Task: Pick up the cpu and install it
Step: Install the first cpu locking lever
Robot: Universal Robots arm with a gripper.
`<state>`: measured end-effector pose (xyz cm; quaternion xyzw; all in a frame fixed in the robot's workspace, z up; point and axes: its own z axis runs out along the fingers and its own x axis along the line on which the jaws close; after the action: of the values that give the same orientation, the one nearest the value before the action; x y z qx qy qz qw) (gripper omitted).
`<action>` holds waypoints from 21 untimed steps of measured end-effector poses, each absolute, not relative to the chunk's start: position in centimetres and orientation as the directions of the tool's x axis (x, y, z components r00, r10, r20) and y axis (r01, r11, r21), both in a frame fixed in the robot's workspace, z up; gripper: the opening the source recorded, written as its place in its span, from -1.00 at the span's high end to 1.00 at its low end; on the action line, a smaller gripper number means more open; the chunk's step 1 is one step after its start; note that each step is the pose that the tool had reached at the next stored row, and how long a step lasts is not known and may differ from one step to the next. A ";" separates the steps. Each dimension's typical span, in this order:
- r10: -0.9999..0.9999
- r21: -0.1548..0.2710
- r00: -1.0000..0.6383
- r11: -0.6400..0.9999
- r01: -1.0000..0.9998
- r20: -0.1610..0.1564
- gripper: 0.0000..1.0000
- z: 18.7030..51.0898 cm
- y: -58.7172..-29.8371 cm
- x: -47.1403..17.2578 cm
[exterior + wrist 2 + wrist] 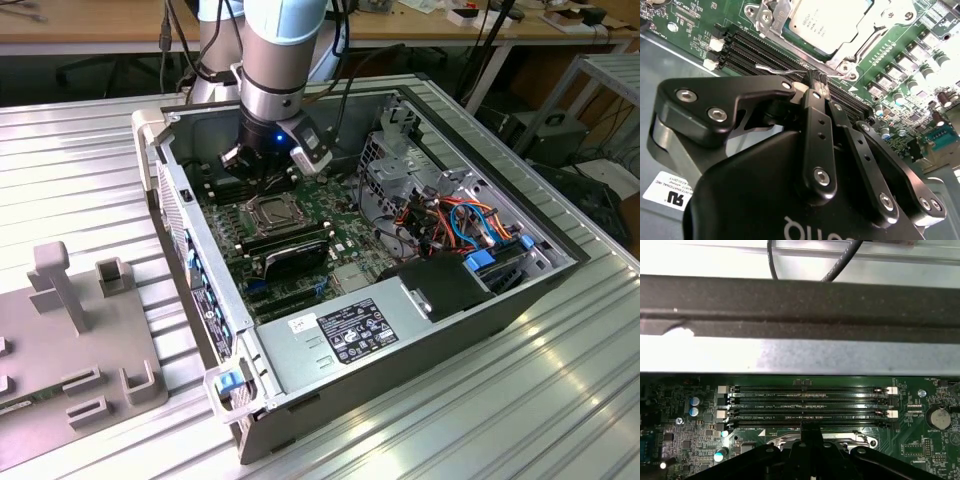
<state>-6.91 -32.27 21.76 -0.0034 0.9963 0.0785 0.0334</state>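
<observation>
Already the cpu (pixel 272 208) lies inside its socket (pixel 867 37) on the green motherboard (pixel 345 235), silver face up, and the metal frame of the socket is around it. The motherboard sits at the bottom of an open computer case (pixel 190 250), which lies on its side on the ribbed metal bench (pixel 520 400). In the same case there are a grey power supply (pixel 350 335) near the front wall and a bundle of orange and blue cables (pixel 455 215) at the exterior view's right.

The arm (pixel 280 50) comes down almost vertically into the case from the far side. Its wrist is above the empty black memory slots (pixel 810 402), just beside the socket.

The claw (pixel 815 79) points down at the board with its two fingers pressed together. The tips meet partway along a thin wire lever (pixel 772 67) that sticks out from the socket's corner over the memory slots. Whether they pinch this lever or only touch it, I cannot tell.
</observation>
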 end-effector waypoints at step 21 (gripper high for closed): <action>-0.001 0.156 -0.997 0.988 -0.013 -0.072 0.79 23.2 -32.0 -7.0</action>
<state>-7.05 -32.04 23.17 -0.0035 0.9963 0.0784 0.0359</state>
